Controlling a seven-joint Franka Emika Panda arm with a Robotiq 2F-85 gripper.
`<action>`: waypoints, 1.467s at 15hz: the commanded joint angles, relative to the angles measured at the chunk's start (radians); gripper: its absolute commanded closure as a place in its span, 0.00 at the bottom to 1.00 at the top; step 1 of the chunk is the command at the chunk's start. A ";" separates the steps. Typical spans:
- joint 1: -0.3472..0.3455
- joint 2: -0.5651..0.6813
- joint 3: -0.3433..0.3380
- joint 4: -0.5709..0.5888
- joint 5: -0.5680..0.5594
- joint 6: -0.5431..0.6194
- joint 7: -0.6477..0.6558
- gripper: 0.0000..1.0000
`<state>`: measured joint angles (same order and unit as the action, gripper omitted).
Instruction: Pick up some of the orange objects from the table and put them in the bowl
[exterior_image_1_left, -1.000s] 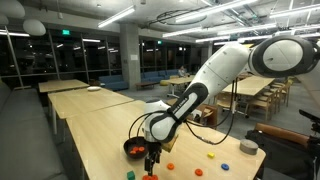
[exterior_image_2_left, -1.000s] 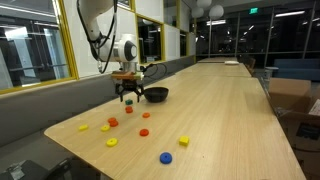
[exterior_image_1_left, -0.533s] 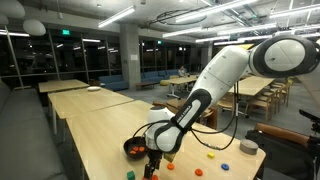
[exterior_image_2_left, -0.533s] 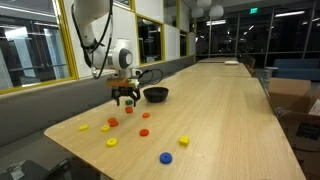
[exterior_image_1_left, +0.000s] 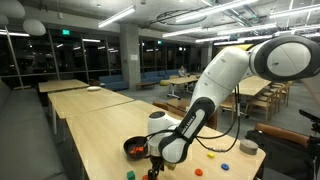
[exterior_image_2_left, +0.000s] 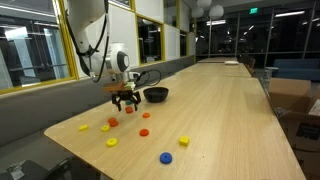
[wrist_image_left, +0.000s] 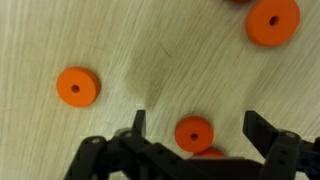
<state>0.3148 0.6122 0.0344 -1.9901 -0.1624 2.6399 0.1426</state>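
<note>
Several small orange objects lie on the pale wood table (exterior_image_2_left: 230, 110): (exterior_image_2_left: 113, 123), (exterior_image_2_left: 145, 131), (exterior_image_2_left: 146, 114). The black bowl (exterior_image_2_left: 156, 95) stands just beyond them and also shows in an exterior view (exterior_image_1_left: 134, 149). My gripper (exterior_image_2_left: 125, 98) hangs low over the orange pieces beside the bowl. In the wrist view the gripper (wrist_image_left: 200, 128) is open, with one orange piece (wrist_image_left: 194, 133) on the table between its fingers. A second orange piece (wrist_image_left: 210, 153) is partly hidden beneath it. Two more lie apart (wrist_image_left: 78, 86), (wrist_image_left: 273, 20).
Yellow pieces (exterior_image_2_left: 104, 127), (exterior_image_2_left: 111, 142), (exterior_image_2_left: 184, 141) and a blue piece (exterior_image_2_left: 166, 157) lie nearer the table's front end. A grey round lidded object (exterior_image_1_left: 249, 147) stands at the table's edge. Similar bare tables (exterior_image_1_left: 80, 95) stand behind.
My gripper has moved away from the bowl and down toward the orange pieces on the table. The pieces and the bowl have not moved.
</note>
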 joint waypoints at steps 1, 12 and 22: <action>0.036 -0.014 -0.032 -0.008 -0.032 0.019 0.069 0.00; 0.007 -0.007 -0.018 -0.021 0.008 0.111 0.091 0.00; -0.010 0.026 -0.006 0.007 0.037 0.083 0.076 0.00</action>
<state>0.3117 0.6316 0.0188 -1.9969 -0.1441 2.7187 0.2247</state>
